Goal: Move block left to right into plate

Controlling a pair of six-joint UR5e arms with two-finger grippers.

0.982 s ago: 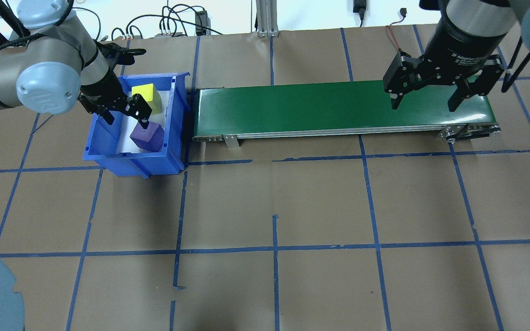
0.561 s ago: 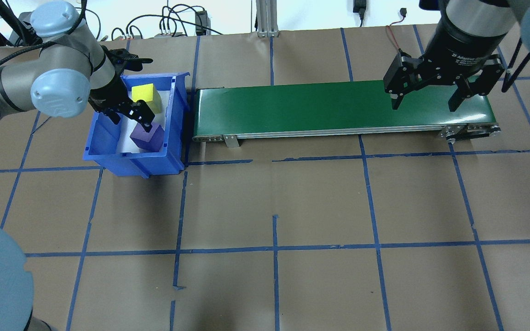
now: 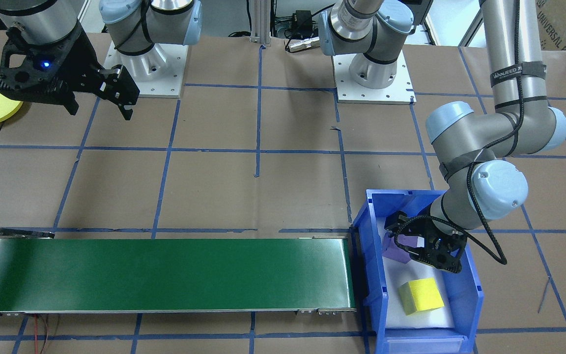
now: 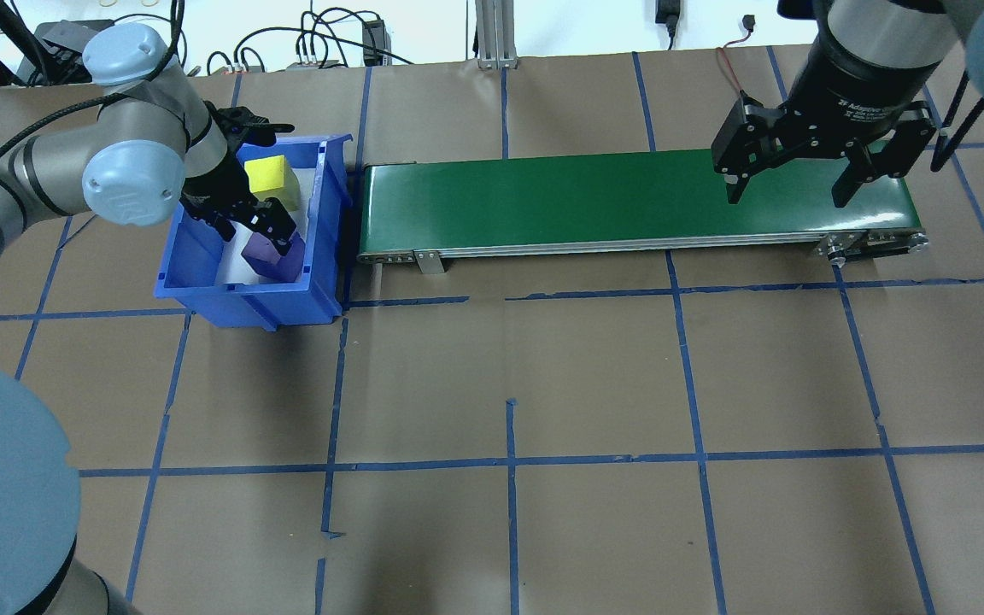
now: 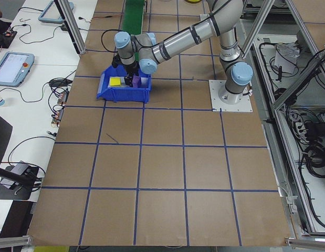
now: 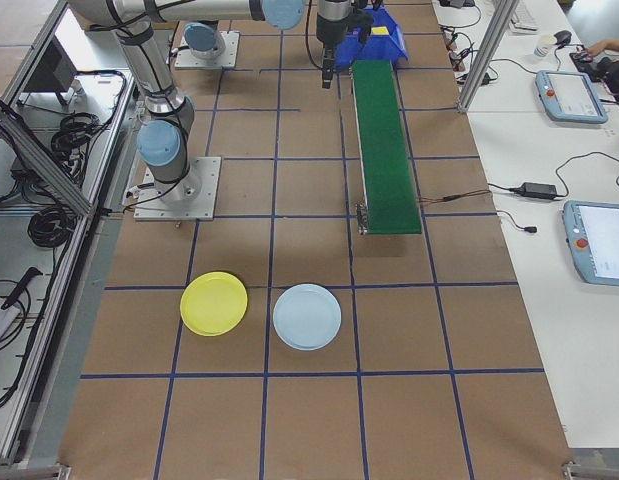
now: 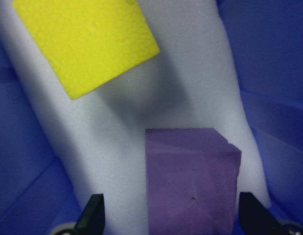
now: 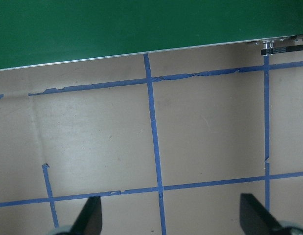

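Now purple block (image 7: 190, 181) between left claw (image 7: 172, 215) fingers

Even bright lighting, soft shadows, left wrist view slightly blurred

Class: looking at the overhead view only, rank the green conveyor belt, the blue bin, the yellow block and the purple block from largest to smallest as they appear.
1. Green conveyor belt
2. Blue bin
3. Yellow block and purple block: they look about alike, and the left gripper partly covers the purple one, so no ranking between them.
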